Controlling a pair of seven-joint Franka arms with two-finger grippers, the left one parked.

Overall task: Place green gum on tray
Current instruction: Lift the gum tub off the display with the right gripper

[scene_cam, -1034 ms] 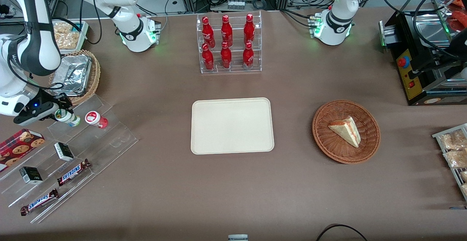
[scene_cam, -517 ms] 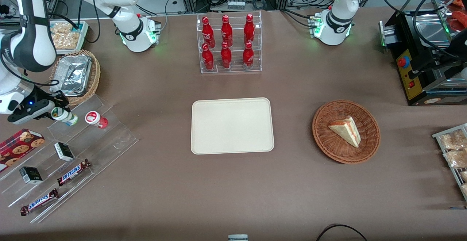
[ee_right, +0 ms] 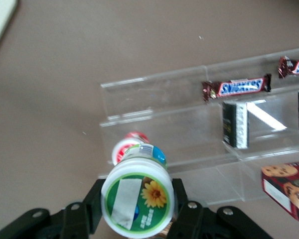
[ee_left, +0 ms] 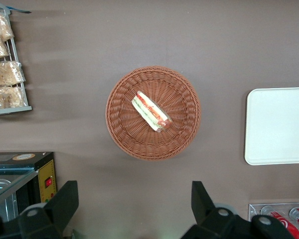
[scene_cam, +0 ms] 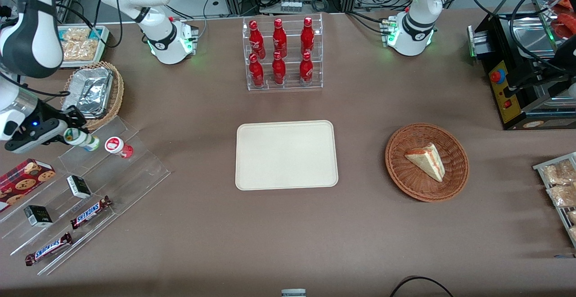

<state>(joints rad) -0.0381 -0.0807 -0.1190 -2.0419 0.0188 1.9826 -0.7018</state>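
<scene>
My gripper (ee_right: 137,208) is clamping the small white, green-banded gum bottle (ee_right: 136,197) w/ both fingers (above the clear acrylic rack (scene_cam: 108,166)).

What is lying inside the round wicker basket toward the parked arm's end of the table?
A wedge-cut sandwich lies in the basket; the weave under it is covered. The gripper holds the green gum above the clear shelf.

Your black pincer (ee_right: 137,211) grips the gum (ee_right: 137,200), above the clear rack at the working arm's end: white body, green-rimmed lid with a yellow flower and white patch. The tray (scene_cam: 286,155) is plain cream-beige, the bench (scene_cam: 288,234) dull brown. The basket (scene_cam: 426,162) is reddish-brown wicker, the neighbouring bottle (scene_cam: 118,146) red-lidded, and the six bottles (scene_cam: 280,51) glossy red.
</scene>
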